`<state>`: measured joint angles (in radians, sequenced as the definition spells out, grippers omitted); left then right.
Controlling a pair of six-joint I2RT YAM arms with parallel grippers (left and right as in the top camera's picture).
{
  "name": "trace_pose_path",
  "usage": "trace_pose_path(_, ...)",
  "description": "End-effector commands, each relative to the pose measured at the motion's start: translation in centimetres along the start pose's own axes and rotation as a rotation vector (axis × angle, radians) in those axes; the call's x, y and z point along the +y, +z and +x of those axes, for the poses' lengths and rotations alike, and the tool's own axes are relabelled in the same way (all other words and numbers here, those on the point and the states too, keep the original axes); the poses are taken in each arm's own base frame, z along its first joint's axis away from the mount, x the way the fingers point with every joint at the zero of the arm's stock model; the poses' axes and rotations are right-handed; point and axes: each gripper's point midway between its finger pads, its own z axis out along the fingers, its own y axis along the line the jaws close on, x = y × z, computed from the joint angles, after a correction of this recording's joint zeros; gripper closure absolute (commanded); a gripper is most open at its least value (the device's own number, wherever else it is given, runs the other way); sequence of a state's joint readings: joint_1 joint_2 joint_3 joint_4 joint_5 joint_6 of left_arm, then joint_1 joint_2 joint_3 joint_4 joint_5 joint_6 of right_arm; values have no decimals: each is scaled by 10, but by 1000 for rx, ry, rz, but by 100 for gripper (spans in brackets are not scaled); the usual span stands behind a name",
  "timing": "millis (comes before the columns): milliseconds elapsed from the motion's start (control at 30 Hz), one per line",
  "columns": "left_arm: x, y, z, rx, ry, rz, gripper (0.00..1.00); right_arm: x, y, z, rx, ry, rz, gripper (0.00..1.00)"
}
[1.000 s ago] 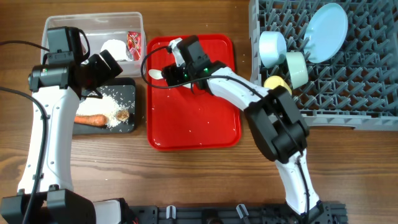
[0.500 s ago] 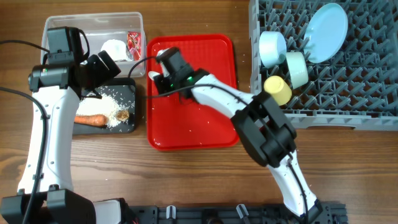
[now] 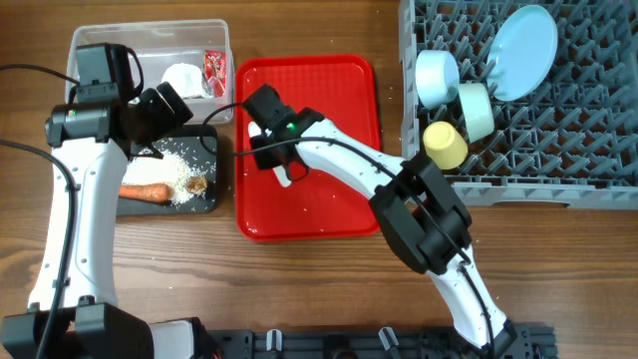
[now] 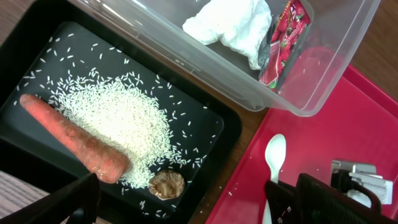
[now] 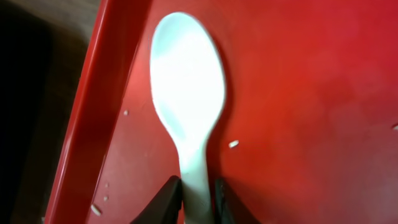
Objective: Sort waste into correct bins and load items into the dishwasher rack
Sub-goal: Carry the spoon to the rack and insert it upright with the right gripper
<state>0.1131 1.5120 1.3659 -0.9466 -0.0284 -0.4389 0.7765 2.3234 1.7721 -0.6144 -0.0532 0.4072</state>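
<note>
right fingers (image 3: pixel 255 150) sat low at the left rim of the red tray (image 3: pixel 329 214); left fingers (image 3: pixel 171 108) hovered over the seam between black tray (image 3: pixel 204 199) and clear tub (image 3: pixel 150 40). plate (image 3: pixel 525 40), pale-blue bowl (image 3: pixel 437 75), mint bowl (image 3: pixel 477 108) and yellow cup (image 3: pixel 446 146) were in the rack (image 3: pixel 558 170).

left wrist view: left fingers spread wide, holding nothing. carrot (image 4: pixel 71 137), rice (image 4: pixel 118 118) and brown lump (image 4: pixel 166 184) lay in the black tray, napkin (image 4: pixel 230 25) and wrapper (image 4: pixel 283 37) in the tub.

right wrist view: right fingers narrow, pinching the white spoon (image 5: pixel 186 93) at its neck, spoon flat on the tray beside the rim.

judgement: the thin handle may pivot. lift straight up, clear the rim, carry slowly.
</note>
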Motion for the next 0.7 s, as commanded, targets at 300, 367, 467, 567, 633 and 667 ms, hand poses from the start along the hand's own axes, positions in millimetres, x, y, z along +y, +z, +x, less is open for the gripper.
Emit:
trace_pose_path(300, 5, -5, 3, -2, 13, -12, 0, 11, -8, 31, 157, -49, -94, 96)
trace_pose_path(367, 5, -5, 3, -2, 13, -12, 0, 0, -27, 18, 128, -47, -91, 96)
trace_pose_path(467, 5, -5, 3, -2, 13, -12, 0, -25, -72, -5, 71, 6, -85, 96)
trace_pose_path(567, 5, -5, 3, -2, 13, -12, 0, -56, -141, -27, -15, 20, -80, 96)
trace_pose_path(633, 5, -5, 3, -2, 13, -12, 0, -72, -180, -35, -74, 34, -73, 96)
trace_pose_path(667, 5, -5, 3, -2, 13, -12, 0, -80, -199, -39, -110, 38, -71, 96)
